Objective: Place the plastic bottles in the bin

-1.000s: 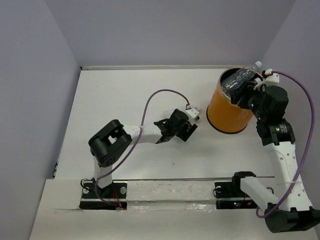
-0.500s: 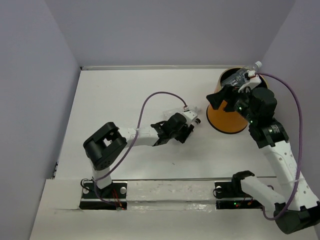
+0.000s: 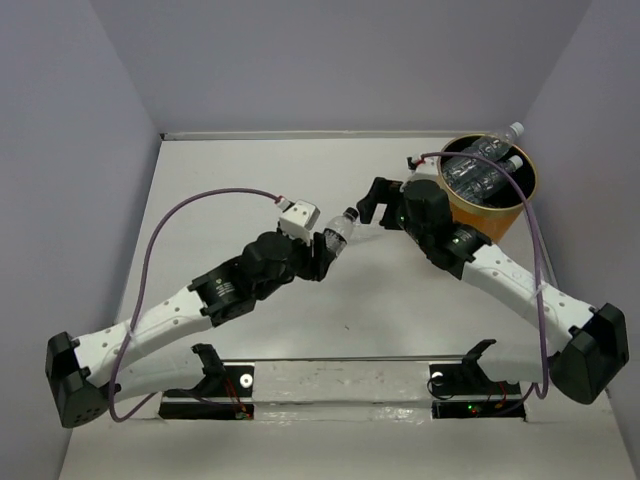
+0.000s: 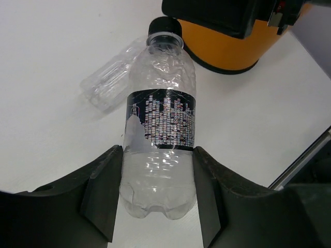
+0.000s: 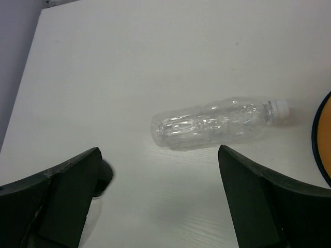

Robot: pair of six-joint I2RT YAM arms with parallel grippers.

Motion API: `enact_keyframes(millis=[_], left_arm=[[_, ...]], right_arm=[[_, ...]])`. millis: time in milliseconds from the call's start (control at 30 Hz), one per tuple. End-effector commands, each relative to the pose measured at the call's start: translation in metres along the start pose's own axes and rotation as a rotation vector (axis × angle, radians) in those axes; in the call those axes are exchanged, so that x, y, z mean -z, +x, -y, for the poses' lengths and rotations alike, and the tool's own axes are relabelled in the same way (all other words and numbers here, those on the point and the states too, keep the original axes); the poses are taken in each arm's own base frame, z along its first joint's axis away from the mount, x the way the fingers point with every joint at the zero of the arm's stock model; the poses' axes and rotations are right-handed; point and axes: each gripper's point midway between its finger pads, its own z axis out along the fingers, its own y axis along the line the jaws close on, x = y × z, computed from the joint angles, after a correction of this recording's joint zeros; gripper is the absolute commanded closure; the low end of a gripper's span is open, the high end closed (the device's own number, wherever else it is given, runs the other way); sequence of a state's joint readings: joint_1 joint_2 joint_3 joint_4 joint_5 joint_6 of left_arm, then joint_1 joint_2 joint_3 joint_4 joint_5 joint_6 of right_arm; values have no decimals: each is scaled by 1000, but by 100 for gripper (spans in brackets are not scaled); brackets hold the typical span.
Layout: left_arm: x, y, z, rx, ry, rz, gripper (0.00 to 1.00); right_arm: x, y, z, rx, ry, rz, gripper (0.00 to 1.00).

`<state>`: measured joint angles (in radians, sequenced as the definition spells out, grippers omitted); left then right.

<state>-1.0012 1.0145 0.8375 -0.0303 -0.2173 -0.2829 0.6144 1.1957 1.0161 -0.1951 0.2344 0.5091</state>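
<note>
My left gripper (image 3: 325,250) (image 4: 158,160) is shut on the lower body of a clear plastic bottle (image 4: 161,111) (image 3: 338,231) that has a dark label and a dark cap, pointing toward the bin. A second clear bottle (image 5: 214,123) (image 4: 111,82) with a white cap lies on its side on the table beyond it. My right gripper (image 3: 375,200) (image 5: 160,191) hangs open over the table just short of that lying bottle, holding nothing. The orange bin (image 3: 505,215) (image 4: 232,51) stands at the back right with several bottles (image 3: 485,170) inside, one poking over its far rim.
White walls close the table at the back and both sides. The right arm's link (image 3: 500,270) stretches diagonally past the front of the bin. Purple cables (image 3: 200,205) loop above both arms. A metal rail (image 3: 340,375) runs along the near edge.
The left gripper has shut on the dark-capped bottle and the left arm has lifted it and drawn back to the left. The right gripper has left the bin's mouth, swung left and down, and opened wide.
</note>
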Motion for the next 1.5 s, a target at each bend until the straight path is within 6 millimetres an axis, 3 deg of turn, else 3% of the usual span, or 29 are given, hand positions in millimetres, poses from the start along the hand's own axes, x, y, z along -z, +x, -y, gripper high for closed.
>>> enact_keyframes(millis=[0,133,333,400,433,533,667,833,1000,1133,1300,1400,1433,1467], left_arm=[[47,-14,-35,28,-160,17,67],[85,-45,-55,28,-222,143,67],[118,-46,-96,19,-386,240,67],[122,-52,-93,49,-353,296,67],[129,-55,-91,66,-320,331,67],[134,-56,-89,91,-285,371,67],[135,-53,-80,98,-217,375,67],[133,-52,-73,93,-176,368,67],[131,-52,-70,84,-161,368,67],[128,-51,-71,81,-175,359,67],[123,-51,-71,71,-185,353,67],[119,-48,-71,62,-191,337,67],[118,-48,-72,59,-195,334,67],[118,-47,-72,60,-199,333,67]], right_arm=[[-27,5,19,-83,219,135,0],[-47,32,27,-207,285,149,1],[-69,52,41,-277,398,167,1],[-79,53,37,-303,417,162,0],[-87,68,47,-296,475,141,0],[-98,76,58,-300,569,148,0],[-106,69,57,-362,583,184,0],[-110,69,77,-347,680,207,0],[-121,85,99,-360,735,171,0],[-133,109,123,-370,789,117,0],[-152,110,120,-345,767,86,1],[-157,108,116,-331,747,86,16],[-159,105,113,-341,730,93,31],[-155,100,112,-336,722,99,37]])
